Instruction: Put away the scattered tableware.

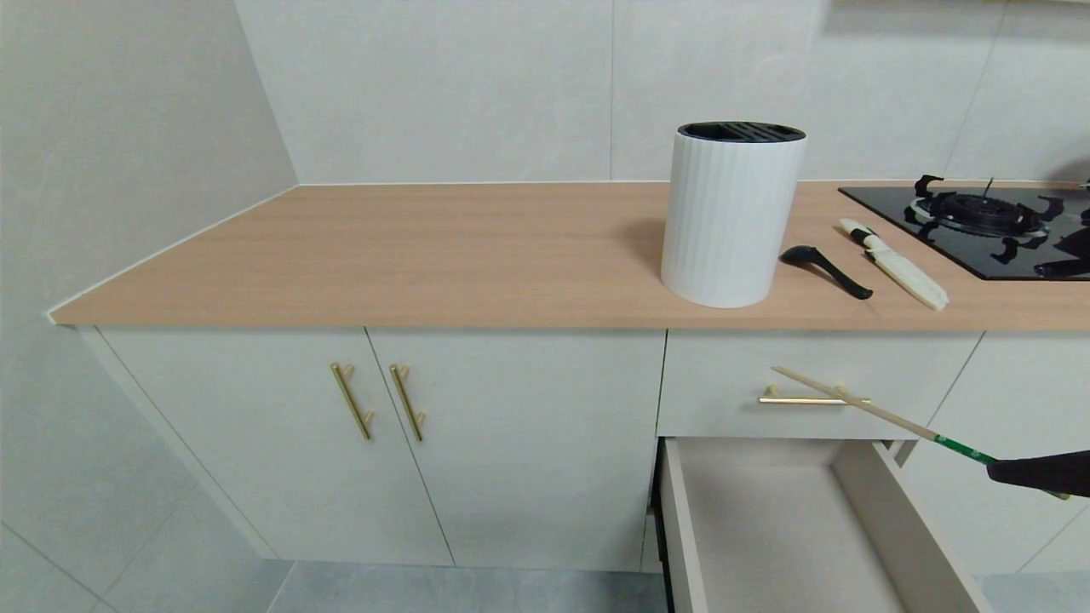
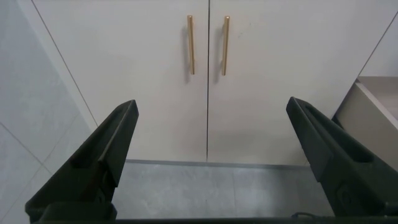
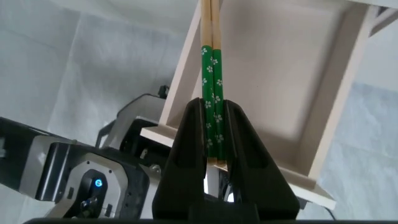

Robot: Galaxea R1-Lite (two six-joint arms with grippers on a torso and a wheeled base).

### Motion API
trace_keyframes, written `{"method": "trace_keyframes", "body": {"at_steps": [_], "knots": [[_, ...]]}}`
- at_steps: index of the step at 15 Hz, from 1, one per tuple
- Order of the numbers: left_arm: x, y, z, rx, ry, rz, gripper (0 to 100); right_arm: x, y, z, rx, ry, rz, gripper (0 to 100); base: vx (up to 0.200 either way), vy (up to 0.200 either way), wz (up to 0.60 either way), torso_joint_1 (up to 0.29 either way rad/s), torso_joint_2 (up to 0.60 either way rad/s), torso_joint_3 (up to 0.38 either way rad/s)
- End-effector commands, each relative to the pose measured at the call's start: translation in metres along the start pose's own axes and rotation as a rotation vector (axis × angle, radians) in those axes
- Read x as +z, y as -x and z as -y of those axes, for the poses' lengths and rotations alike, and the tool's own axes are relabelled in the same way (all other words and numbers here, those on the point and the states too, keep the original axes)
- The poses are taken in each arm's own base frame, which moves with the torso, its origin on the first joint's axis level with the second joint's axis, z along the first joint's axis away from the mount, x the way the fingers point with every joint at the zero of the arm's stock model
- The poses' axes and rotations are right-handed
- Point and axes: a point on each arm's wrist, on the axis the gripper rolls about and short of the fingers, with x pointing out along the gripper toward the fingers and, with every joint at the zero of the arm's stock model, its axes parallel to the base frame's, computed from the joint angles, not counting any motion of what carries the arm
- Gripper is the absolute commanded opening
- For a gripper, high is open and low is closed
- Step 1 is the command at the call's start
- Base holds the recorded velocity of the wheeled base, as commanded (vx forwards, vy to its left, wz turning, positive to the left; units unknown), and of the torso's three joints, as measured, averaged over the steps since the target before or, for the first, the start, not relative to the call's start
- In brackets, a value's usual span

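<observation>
A pair of wooden chopsticks (image 1: 877,413) with green patterned ends is held by my right gripper (image 1: 1013,471), which is shut on them at the lower right. They point up and left across the closed drawer front, above the open drawer (image 1: 681,528). In the right wrist view the chopsticks (image 3: 210,68) run out from the shut gripper (image 3: 211,115) over the drawer's bare inside (image 3: 273,81). On the counter lie a black spoon (image 1: 826,270) and a cream-coloured knife (image 1: 896,264). My left gripper (image 2: 211,109) hangs open with nothing in it, facing the cabinet doors (image 2: 149,106).
A tall white ribbed utensil holder (image 1: 731,217) with a black slotted top stands on the wooden counter (image 1: 426,255), left of the spoon. A black gas hob (image 1: 979,221) lies at the far right. Gold handles (image 1: 375,400) stick out from the cabinet doors.
</observation>
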Motion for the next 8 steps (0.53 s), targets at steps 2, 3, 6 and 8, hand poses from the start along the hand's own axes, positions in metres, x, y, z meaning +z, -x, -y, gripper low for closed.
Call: {"method": "trace_keyframes", "body": {"at_steps": [2,3,6,8], "knots": [[0.0,0.0,0.0,0.001,0.0,-0.001,100,-0.002,-0.019,0.001,0.007,-0.001,-0.059,0,0.0,0.0,0.0,-0.124,0.3,0.178],[0.0,0.0,0.0,0.001,0.0,-0.001,100,-0.002,-0.021,0.002,0.007,-0.001,-0.066,0,0.0,0.0,0.0,-0.168,0.4,0.232],[0.0,0.0,0.0,0.001,0.0,-0.001,100,-0.004,-0.028,0.0,0.017,0.024,-0.098,0,0.0,0.0,0.0,-0.168,0.45,0.259],[0.0,0.0,0.0,0.001,0.0,-0.001,100,-0.005,-0.033,0.001,0.018,0.022,-0.112,0,0.0,0.0,0.0,-0.171,0.46,0.281]]}}
